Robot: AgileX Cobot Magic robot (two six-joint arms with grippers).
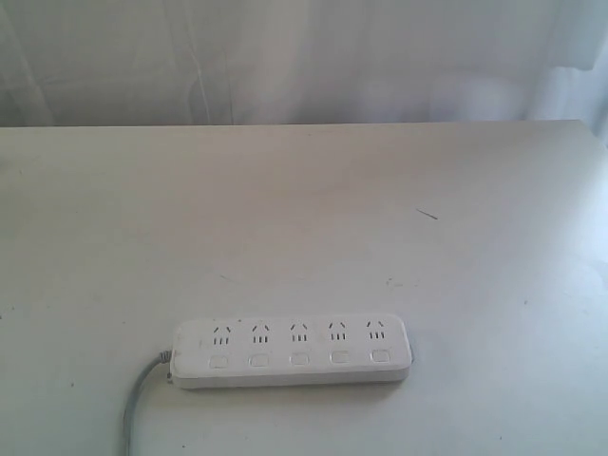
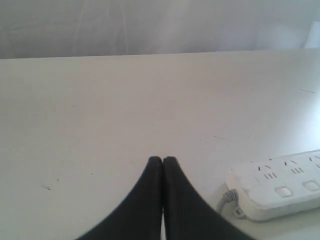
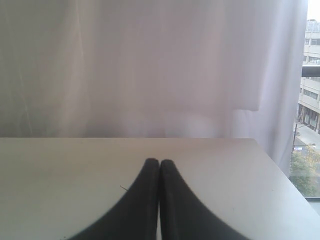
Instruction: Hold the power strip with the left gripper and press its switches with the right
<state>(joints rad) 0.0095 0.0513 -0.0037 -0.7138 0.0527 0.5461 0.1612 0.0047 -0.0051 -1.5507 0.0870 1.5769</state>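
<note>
The power strip (image 1: 293,350) lies untouched on the tabletop (image 1: 304,190).
It sits well away from the edge by the curtain (image 1: 304,57). The left gripper (image 2: 162,161), near its cord (image 2: 225,200) end, has jaws pressed together, holding nothing; the right gripper (image 3: 159,162) too.

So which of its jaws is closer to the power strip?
Left. The left jaws sit shut beside the power strip, clear of its cord end; the right jaws' view shows only table, curtain and window.
</note>
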